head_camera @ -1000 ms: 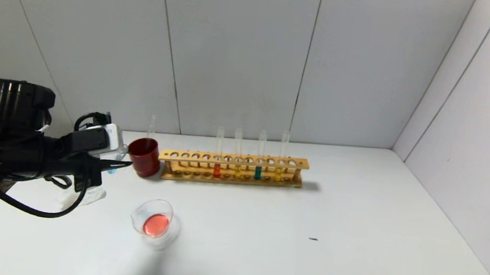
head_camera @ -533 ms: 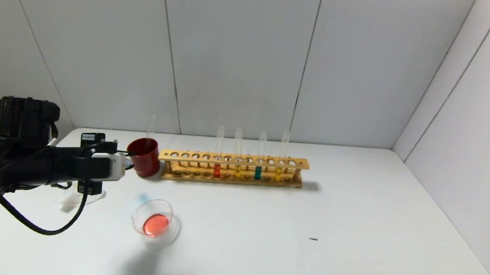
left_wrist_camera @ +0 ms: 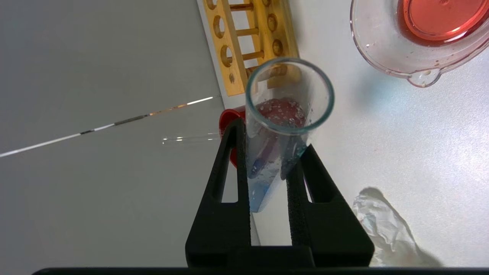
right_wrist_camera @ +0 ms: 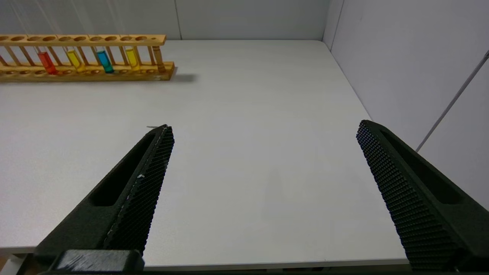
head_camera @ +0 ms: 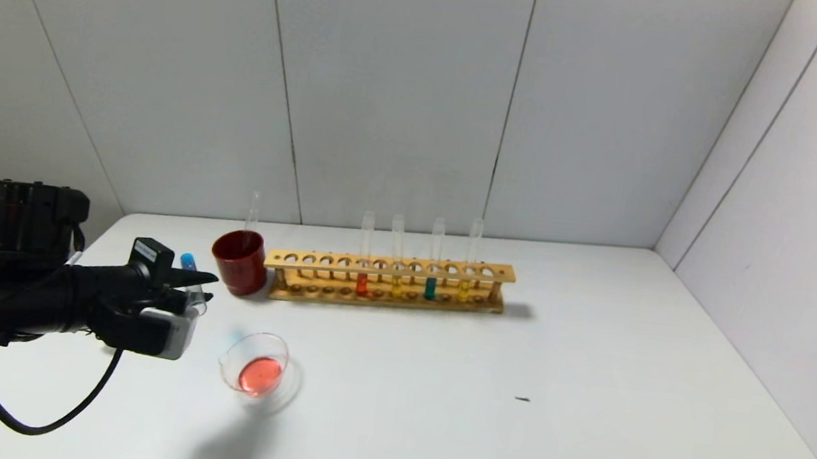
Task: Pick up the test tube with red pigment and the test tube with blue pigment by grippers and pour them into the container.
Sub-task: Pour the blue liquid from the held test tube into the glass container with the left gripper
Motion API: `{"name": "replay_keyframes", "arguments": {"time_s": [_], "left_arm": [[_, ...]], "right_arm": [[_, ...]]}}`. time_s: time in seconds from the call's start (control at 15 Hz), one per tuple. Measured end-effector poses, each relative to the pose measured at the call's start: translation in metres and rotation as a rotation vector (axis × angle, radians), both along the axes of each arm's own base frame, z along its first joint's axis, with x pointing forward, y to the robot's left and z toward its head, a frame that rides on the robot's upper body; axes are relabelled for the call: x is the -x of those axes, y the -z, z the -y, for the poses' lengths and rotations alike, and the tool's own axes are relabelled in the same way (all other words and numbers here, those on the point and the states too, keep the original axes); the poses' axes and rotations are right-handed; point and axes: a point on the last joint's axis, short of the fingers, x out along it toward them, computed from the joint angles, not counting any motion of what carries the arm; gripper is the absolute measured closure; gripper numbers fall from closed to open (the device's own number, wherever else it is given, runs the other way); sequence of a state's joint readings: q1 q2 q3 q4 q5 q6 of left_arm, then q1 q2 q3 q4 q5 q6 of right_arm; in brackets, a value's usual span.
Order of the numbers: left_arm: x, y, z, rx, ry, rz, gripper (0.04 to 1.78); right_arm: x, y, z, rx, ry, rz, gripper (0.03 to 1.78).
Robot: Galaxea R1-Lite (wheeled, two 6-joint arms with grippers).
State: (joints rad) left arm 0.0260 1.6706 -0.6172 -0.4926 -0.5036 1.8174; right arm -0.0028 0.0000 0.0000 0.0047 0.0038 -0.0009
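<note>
My left gripper [head_camera: 207, 283] is shut on the test tube with blue pigment [head_camera: 188, 272], a little left of and above the container [head_camera: 231, 356]. The tube is tilted, its blue closed end up and its open mouth lower, toward the container. In the left wrist view the tube [left_wrist_camera: 284, 114] sits between the black fingers [left_wrist_camera: 229, 168], with blue liquid near its closed end. The container [left_wrist_camera: 376, 57] holds red liquid. An empty clear tube [head_camera: 253, 214] stands in the dark red cup [head_camera: 240, 264]. My right gripper [right_wrist_camera: 264, 126] is open and empty over the table's near right part.
A wooden rack [head_camera: 388, 281] behind the container holds tubes with red [head_camera: 362, 283], yellow [head_camera: 395, 285], teal [head_camera: 431, 287] and yellow liquid. A crumpled clear wrapper [left_wrist_camera: 382, 225] lies on the table by my left gripper. Grey walls close the back and right.
My left wrist has rolled over, so its white block now hangs below. The blue tube has turned from hanging down to closed end up, and the gripper has moved nearer the container.
</note>
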Motion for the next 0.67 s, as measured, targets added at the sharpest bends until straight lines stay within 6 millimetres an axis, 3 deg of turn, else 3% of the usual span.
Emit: {"name": "replay_keyframes", "arguments": {"time_s": [0.4, 0.67], "left_arm": [[-0.027, 0.011, 0.0, -0.044, 0.028, 0.137, 1.5], [-0.03, 0.021, 0.002, -0.107, 0.071, 0.15, 1.5]], "right_arm": [[0.0, 0.0, 0.0, 0.0, 0.0, 0.0, 0.06], [0.0, 0.0, 0.0, 0.0, 0.0, 0.0, 0.06]]}}
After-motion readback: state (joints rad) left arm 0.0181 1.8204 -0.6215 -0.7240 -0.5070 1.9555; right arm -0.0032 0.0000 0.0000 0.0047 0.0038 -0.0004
